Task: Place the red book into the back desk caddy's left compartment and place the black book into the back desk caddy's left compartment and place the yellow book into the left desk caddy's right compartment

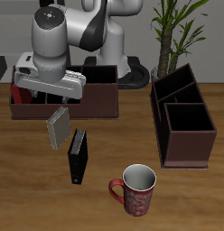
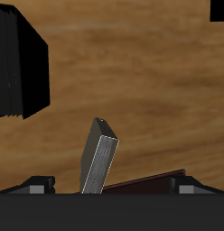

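My gripper (image 1: 34, 88) hangs over one end of the back desk caddy (image 1: 96, 97), the end away from the left desk caddy (image 1: 182, 122). In the wrist view its fingers (image 2: 37, 186) stand wide apart. A slanted strip of the yellow book (image 2: 148, 186) shows just below, between them. Part of the red book (image 1: 21, 93) shows at that caddy end beside the hand. The yellow book (image 1: 58, 128) lies on the table just in front of the back caddy, and it also shows in the wrist view (image 2: 100, 158). The black book (image 1: 79, 155) lies nearer the front edge and shows in the wrist view too (image 2: 14, 68).
A red and white mug (image 1: 136, 189) stands near the table's front edge. A potted plant (image 1: 172, 36) stands at the back behind the left desk caddy. The robot's base (image 1: 96, 27) is behind the back caddy.
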### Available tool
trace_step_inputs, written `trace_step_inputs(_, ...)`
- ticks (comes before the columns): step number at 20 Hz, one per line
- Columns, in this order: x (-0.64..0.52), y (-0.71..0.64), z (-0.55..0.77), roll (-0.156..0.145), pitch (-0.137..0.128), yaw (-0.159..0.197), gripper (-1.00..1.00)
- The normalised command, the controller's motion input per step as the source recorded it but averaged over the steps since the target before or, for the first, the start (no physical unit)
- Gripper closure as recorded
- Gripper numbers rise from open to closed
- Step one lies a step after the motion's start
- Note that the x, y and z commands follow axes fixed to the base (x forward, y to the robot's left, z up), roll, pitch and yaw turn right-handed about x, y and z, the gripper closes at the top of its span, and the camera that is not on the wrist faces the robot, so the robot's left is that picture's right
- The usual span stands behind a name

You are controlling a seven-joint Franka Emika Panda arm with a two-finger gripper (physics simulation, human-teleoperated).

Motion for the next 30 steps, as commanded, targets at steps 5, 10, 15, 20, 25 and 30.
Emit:
trace_step_inputs(5,0.33,0.39,0.08,0.012,-0.028,-0.003,-1.00)
trace_step_inputs(10,0.38,0.42,0.07,0.022,-0.036,0.033,-1.00)
trace_step_inputs(15,0.31,0.28,0.03,0.024,-0.040,0.041,-1.00)
trace_step_inputs(20,0.31,0.20,-0.09,0.059,0.019,0.050,-1.00)
trace_step_inputs(25,0.25,0.03,-0.02,0.095,0.014,0.004,-1.00)
trace_step_inputs(30,0.19,-0.08,-0.04,0.037,0.017,-0.031,-1.00)
